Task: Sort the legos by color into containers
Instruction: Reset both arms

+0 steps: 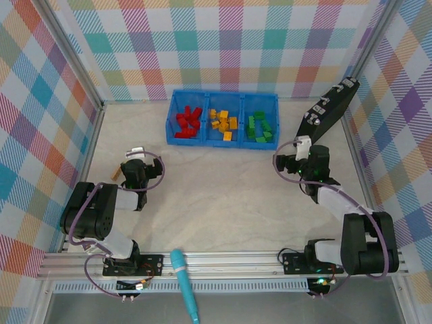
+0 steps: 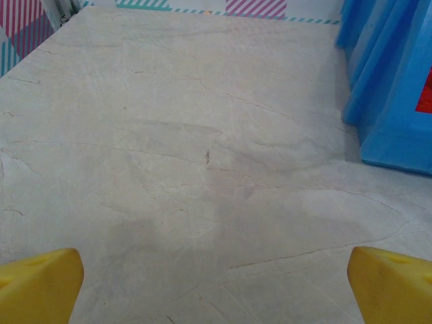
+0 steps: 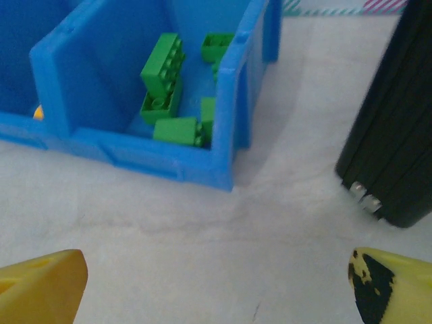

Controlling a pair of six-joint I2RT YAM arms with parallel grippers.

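The blue bin (image 1: 202,92) stands at the back of the table with three compartments. Red legos (image 1: 187,123) lie in its left one, yellow-orange legos (image 1: 223,125) in the middle, green legos (image 1: 260,127) in the right. My left gripper (image 1: 137,154) is open over bare table, below and left of the bin; its wrist view has the yellow fingertips (image 2: 37,283) wide apart and the bin's wall (image 2: 385,88) at the right. My right gripper (image 1: 302,143) is open too, near the bin's right front corner (image 3: 169,158), with green legos (image 3: 162,64) inside and nothing between its fingers (image 3: 395,287).
A black case (image 1: 331,108) leans at the back right, close beside the right gripper (image 3: 391,135). A small tan block (image 1: 116,174) lies by the left arm. A teal marker (image 1: 185,283) rests across the front rail. Checked walls enclose the table.
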